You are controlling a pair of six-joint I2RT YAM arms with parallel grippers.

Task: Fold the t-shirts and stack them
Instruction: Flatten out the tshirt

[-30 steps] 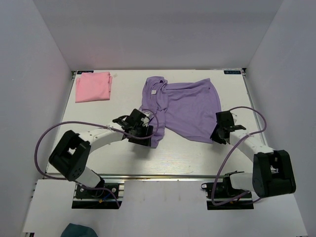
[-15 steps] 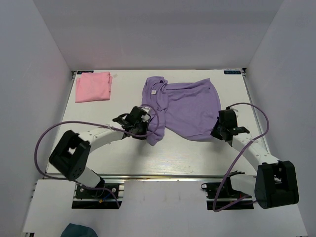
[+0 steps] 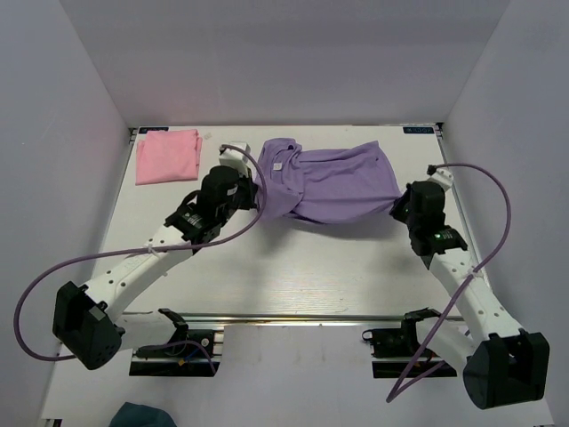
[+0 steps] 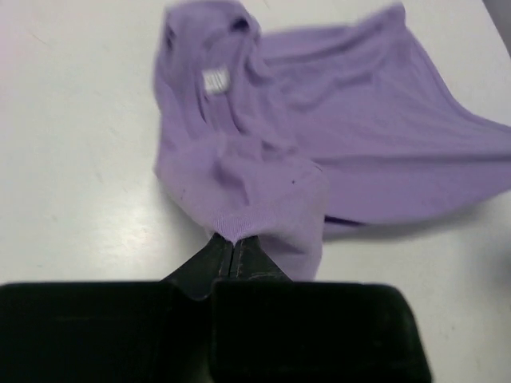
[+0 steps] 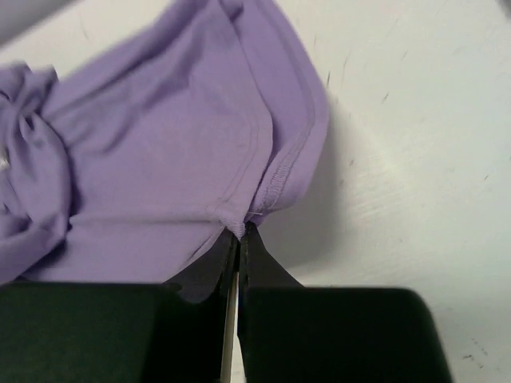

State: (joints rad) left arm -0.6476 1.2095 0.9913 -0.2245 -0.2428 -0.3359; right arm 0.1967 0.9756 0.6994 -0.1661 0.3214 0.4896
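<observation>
Nearest, at the 6 o'clock edge of the table [image 3: 302,276], the two arm bases sit side by side, and both arms reach away toward 12 o'clock.

Further in, the left gripper [image 3: 256,199] sits at about 10 o'clock from the table's middle. In the left wrist view its jaws are pressed together on a bunched fold at the near left edge of the lavender t-shirt [image 4: 335,144]. The right gripper [image 3: 400,207] is at about 3 o'clock. The right wrist view shows its jaws pinched tight on the shirt's stitched hem, right at a corner.

Between the two grippers the lavender shirt's near edge runs roughly straight, from 9 o'clock to 3 o'clock. The rest of the shirt spreads away from that edge toward 12 and 1 o'clock, wrinkled and partly doubled over itself. Its left part is crumpled, with the small white neck label [image 3: 277,165] facing up there. A shadow lies on the table under the near edge.

Farthest off, in the 11 o'clock corner, the pink t-shirt [image 3: 167,157] lies folded into a neat rectangle, well apart from the lavender one and from the right gripper.
</observation>
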